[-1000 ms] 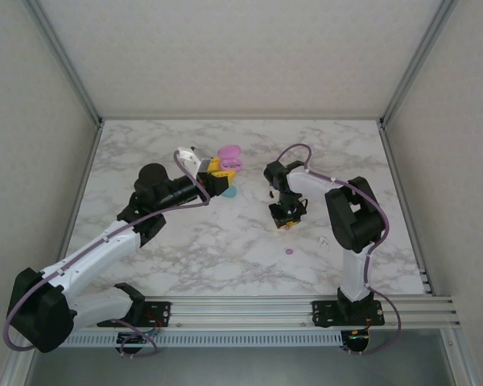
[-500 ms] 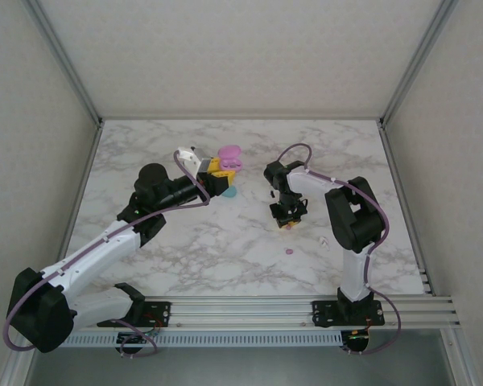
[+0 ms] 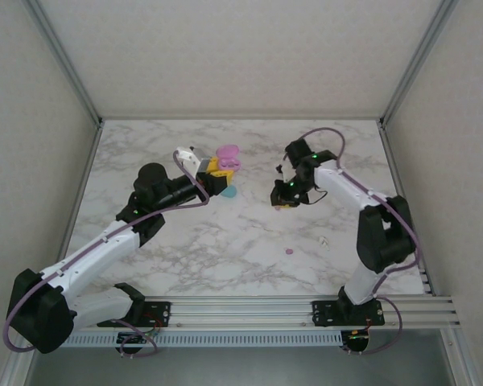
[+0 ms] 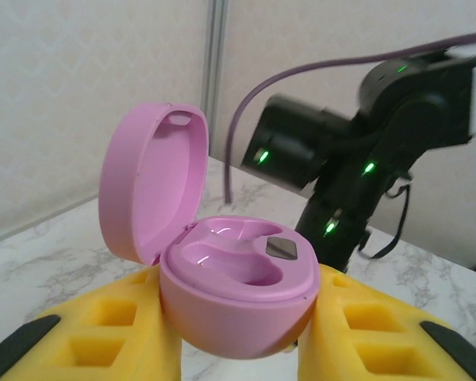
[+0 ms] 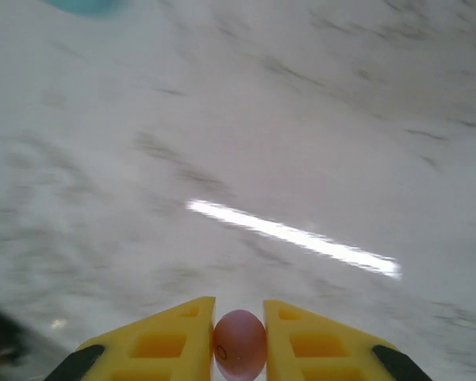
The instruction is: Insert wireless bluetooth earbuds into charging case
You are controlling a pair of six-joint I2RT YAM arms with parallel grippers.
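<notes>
My left gripper [image 4: 238, 349] is shut on the pink charging case [image 4: 236, 290], held above the table with its lid [image 4: 151, 182] swung open and both inner wells bare; from above the pink charging case [image 3: 228, 156] shows at the left gripper [image 3: 218, 170]. My right gripper [image 5: 239, 337] is shut on a pink earbud [image 5: 239, 344], raised over the marble. Seen from above, the right gripper [image 3: 285, 195] hangs to the right of the case. Another pink earbud [image 3: 289, 251] and a white earbud [image 3: 324, 241] lie on the table near the front right.
A teal case [image 3: 229, 192] lies on the marble just below the left gripper, and the teal case [image 5: 83, 5] also shows at the top left of the right wrist view. The right arm [image 4: 365, 167] stands to the right of the pink case.
The right arm has lifted and swung back and up from the table, carrying the pink earbud. The left arm and the pink case have stayed put.
</notes>
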